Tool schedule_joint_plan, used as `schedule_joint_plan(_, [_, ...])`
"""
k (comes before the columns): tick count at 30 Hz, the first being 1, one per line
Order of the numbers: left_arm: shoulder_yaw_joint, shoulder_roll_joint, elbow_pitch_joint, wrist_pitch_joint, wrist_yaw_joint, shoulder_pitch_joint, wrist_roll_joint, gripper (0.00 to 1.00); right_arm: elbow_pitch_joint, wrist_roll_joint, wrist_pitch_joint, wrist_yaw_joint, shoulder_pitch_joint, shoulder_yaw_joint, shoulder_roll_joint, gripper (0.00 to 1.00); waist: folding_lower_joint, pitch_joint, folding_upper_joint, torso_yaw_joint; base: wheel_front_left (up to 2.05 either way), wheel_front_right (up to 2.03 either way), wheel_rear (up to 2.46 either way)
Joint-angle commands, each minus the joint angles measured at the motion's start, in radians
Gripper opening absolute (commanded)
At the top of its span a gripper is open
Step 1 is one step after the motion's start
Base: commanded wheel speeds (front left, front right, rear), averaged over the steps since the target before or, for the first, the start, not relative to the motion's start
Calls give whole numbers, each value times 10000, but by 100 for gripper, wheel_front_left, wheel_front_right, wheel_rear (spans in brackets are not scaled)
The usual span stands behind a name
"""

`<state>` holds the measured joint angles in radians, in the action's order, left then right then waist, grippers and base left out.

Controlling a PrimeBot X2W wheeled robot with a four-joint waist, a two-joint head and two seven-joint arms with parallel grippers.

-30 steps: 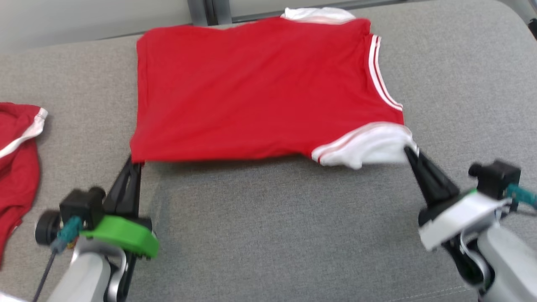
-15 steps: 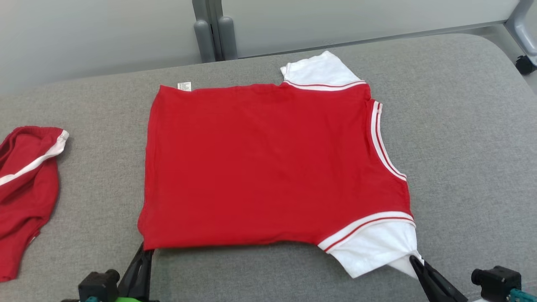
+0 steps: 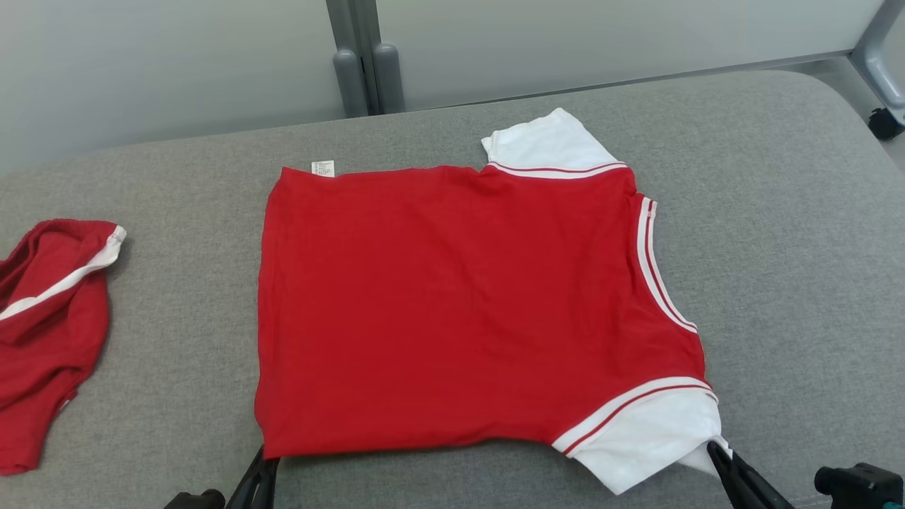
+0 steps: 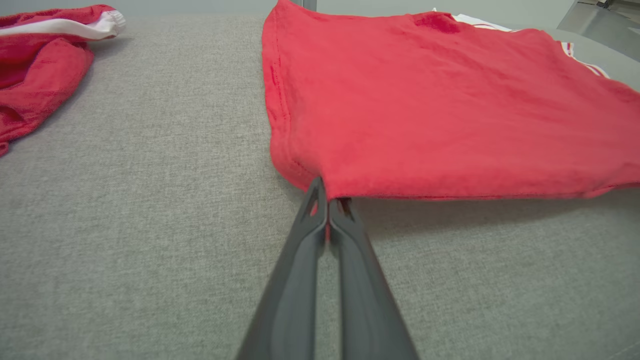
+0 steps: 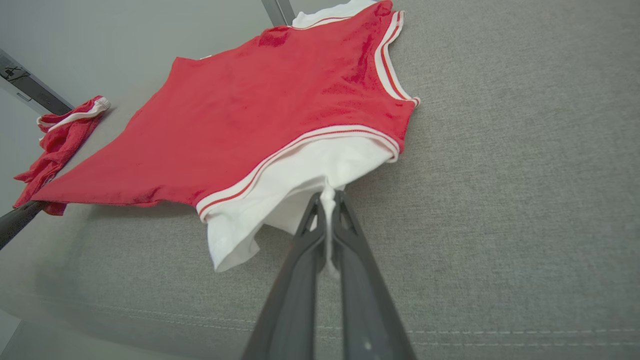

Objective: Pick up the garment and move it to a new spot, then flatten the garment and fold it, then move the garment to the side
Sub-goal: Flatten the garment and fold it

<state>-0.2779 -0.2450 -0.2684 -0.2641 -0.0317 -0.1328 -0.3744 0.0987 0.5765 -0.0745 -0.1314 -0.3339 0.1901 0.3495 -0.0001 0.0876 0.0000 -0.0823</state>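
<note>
Head view high, downward; both wrist views low, close, at the shared garment (image 3: 452,311)

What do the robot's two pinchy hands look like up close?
The left gripper and the right gripper look alike: two long, slim, dark grey fingers narrowing to points, with small triangular cut-outs near the tips. A chunky black block sits beside the right one.

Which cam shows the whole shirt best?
Head view: the shirt lies whole, seen from above. Left wrist view gives its pinched hem corner, foreshortened; right wrist view the pinched white sleeve, body slanted.
</note>
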Motion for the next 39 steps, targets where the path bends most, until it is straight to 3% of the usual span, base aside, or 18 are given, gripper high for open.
schedule_joint_plan(1, [-12, -99, -59, -3, -74, 246, 102, 0, 76, -86, 9, 15, 191, -134, -34, 0, 1, -41, 0, 101, 0, 0, 0])
schedule_joint_plan(14, [-772, -674, -889, 293, -675, 2578, 801, 0, -646, 74, 589, 15, 2985, 285, 498, 0, 1, 296, 0, 122, 0, 0, 0])
schedule_joint_plan(31, [-1750, -891, -3160, 427, -967, 5663, 684, 1, -4783, 814, -469, 15, 7393, 2138, 609, 0, 1, 1044, 0, -22, 0, 0, 0])
schedule_joint_plan(32, [-1771, -881, -3328, 374, -969, 5778, 701, 45, -5054, 852, -645, 15, 7604, 2274, 572, 12, 1, 1055, 0, -20, 0, 0, 0])
schedule_joint_plan(33, [-1791, -872, -3453, 341, -970, 5828, 728, 100, -5254, 891, -765, 15, 7716, 2395, 538, 72, 1, 1061, 0, -19, 0, 0, 0])
schedule_joint_plan(34, [-1784, -828, -3608, 278, -970, 5889, 713, 100, -5479, 913, -945, 15, 7853, 2552, 525, 100, 1, 1063, 0, -18, 0, 0, 0])
schedule_joint_plan(39, [-1601, -627, -4083, 47, -865, 5872, 556, 100, -6292, 1028, -1536, 15, 7969, 2916, 591, 100, 1, 919, 0, 46, 0, 0, 0])
